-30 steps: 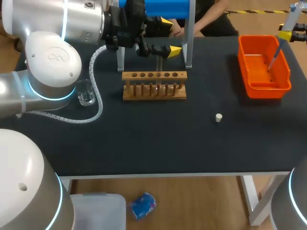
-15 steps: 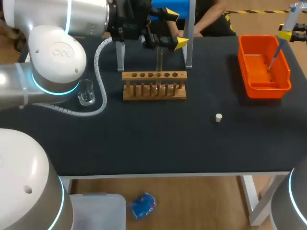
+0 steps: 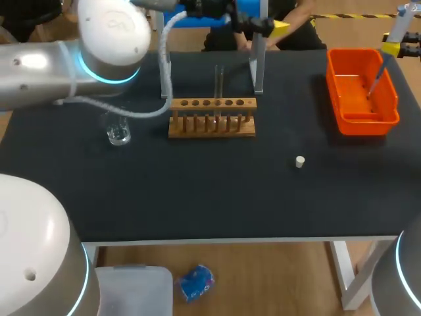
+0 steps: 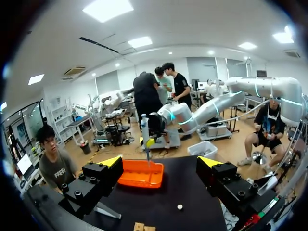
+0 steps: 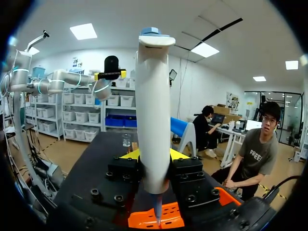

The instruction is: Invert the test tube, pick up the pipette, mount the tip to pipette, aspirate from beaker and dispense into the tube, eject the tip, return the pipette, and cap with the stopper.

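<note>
Black table (image 3: 197,191) carries everything. My left arm (image 3: 72,46) comes in along the far-left edge and reaches across to the far side. Its end effector (image 4: 160,164) is up above the table behind the rack, fingers wide open and nothing between them. My right end effector (image 5: 154,156) is at the far-right corner over the orange bin (image 3: 360,112), fingers closed from both sides on the pipette (image 3: 395,29). The pipette is held upright, and its thin lower end points down into the bin.

The bin sits on the right side of the table, well apart from the rest. The wooden test tube rack (image 3: 212,122) is centre-far. Just behind it stand the metal legs of a blue-topped stand (image 3: 258,66).

The test tube (image 3: 218,80) stands upright in one of the rack's middle holes, free of both end effectors. I can't tell which end is up.

The glass beaker (image 3: 118,131) is left of the rack, near it but not touching, and sits under my left arm's cable. The small white stopper (image 3: 300,161) lies alone on the table, nearer than the rack and between the rack and the bin.
</note>
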